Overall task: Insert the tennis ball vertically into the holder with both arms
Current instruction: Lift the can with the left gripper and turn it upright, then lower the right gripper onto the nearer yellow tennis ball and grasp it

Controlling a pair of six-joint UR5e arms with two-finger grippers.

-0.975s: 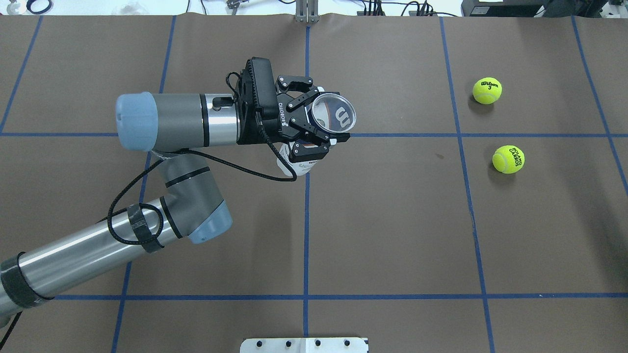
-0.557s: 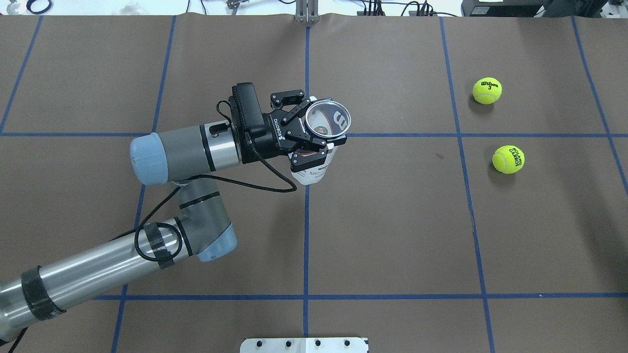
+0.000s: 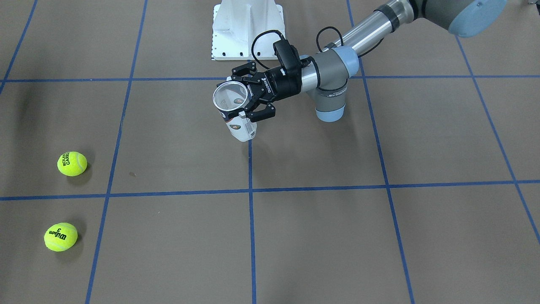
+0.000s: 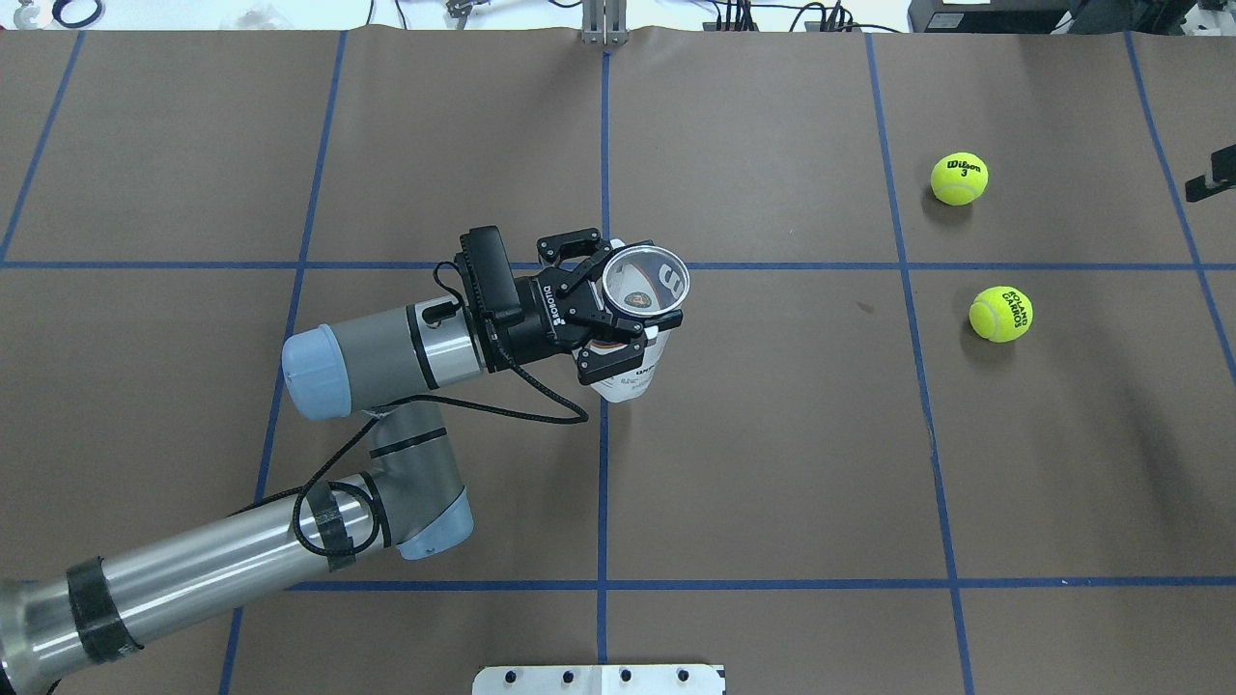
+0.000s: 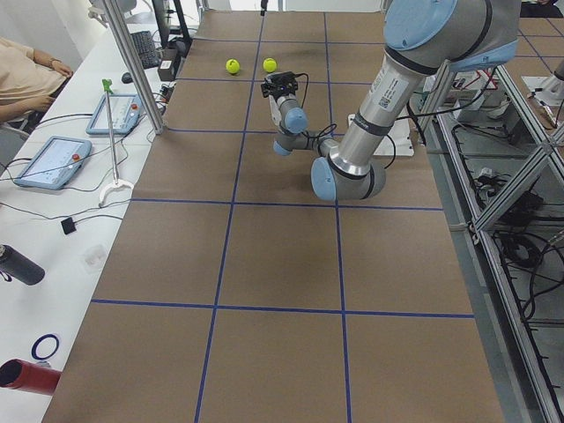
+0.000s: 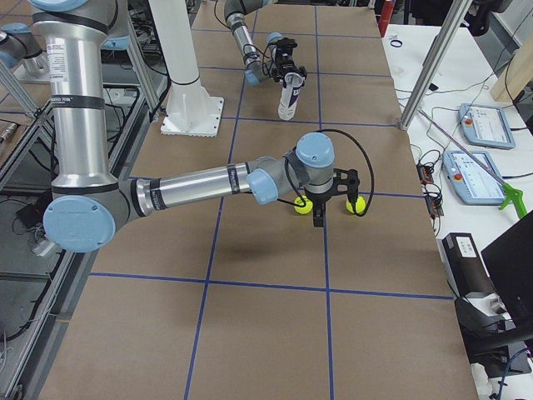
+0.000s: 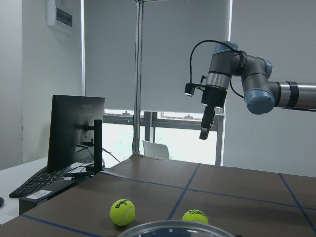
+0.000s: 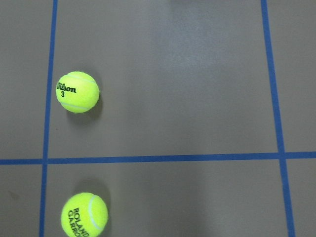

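1. The left gripper (image 4: 623, 299) pinches the clear plastic tennis-ball tube with the white and navy label (the holder (image 4: 630, 379)) from the side, one finger on each wall just below the silver rim. Gripping high and sideways leaves the mouth unobstructed.
2. The holder stands near the centre of the brown paper-covered table with blue tape grid lines (image 4: 772, 434). It is close to upright, mouth up. Whether its base touches the table cannot be told. No ball shows inside.
3. The yellow-green tennis ball marked "Wilson 3" (image 4: 959, 179) and the yellow-green tennis ball marked "Roland Garros" (image 4: 1000, 314) lie on the robot's right, well apart from the holder and near each other.
4. The right gripper (image 7: 205, 129) hangs to the right of these balls, fingers pointing down. This suits a top-down pick. Its jaw state cannot be told.
5. Judgement: the holder is presented; picking a ball is the next step.
6. Risk: a tilted holder may deflect the ball at the rim.
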